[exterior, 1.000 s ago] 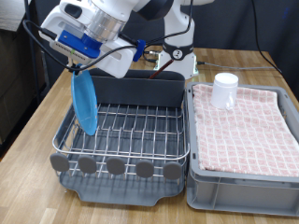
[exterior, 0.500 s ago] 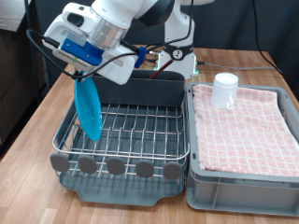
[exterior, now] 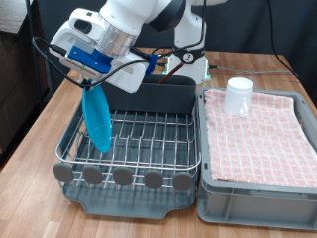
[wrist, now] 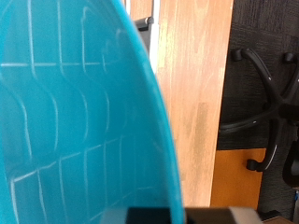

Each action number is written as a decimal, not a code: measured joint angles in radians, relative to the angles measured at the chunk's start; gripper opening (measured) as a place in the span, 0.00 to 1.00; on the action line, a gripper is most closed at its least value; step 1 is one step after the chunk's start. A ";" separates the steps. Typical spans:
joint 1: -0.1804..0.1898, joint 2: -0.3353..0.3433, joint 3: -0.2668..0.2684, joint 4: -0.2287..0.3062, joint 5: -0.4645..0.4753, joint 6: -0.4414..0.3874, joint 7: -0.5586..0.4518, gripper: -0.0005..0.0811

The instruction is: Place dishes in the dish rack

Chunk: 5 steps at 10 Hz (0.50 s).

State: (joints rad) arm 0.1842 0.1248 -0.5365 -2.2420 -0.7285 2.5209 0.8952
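My gripper (exterior: 91,79) is shut on the top rim of the bright-blue plate (exterior: 97,121). It holds the plate on edge, a little tilted, at the exterior view's left side of the silver wire dish rack (exterior: 149,134). The plate's lower edge is down among the wires. In the wrist view the plate (wrist: 75,121) fills about the left half of the picture and a dark fingertip shows at the bottom edge. The white mug (exterior: 238,96) stands on the pink checked cloth (exterior: 260,134) at the right. I cannot make out the wooden spoon.
The rack's tall grey bin (exterior: 163,97) stands at its back. A grey crate (exterior: 248,206) holding the cloth sits against the rack's right side. The robot base (exterior: 188,55) and cables are behind. The wooden table (exterior: 35,129) extends left. A chair base (wrist: 266,93) is beyond the table.
The gripper has lowered the blue plate further into the rack's left side and shifted it slightly right. The mug and cloth have not moved.
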 joint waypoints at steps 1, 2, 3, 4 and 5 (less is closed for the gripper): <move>0.000 0.000 0.000 -0.005 0.001 0.004 0.003 0.03; 0.000 0.000 0.000 -0.009 0.001 0.007 0.008 0.03; 0.000 0.000 0.000 -0.013 0.001 0.008 0.012 0.03; 0.000 0.000 0.000 -0.016 0.001 0.010 0.015 0.03; 0.000 0.000 0.000 -0.017 0.001 0.010 0.017 0.03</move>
State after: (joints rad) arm 0.1843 0.1252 -0.5364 -2.2587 -0.7278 2.5309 0.9121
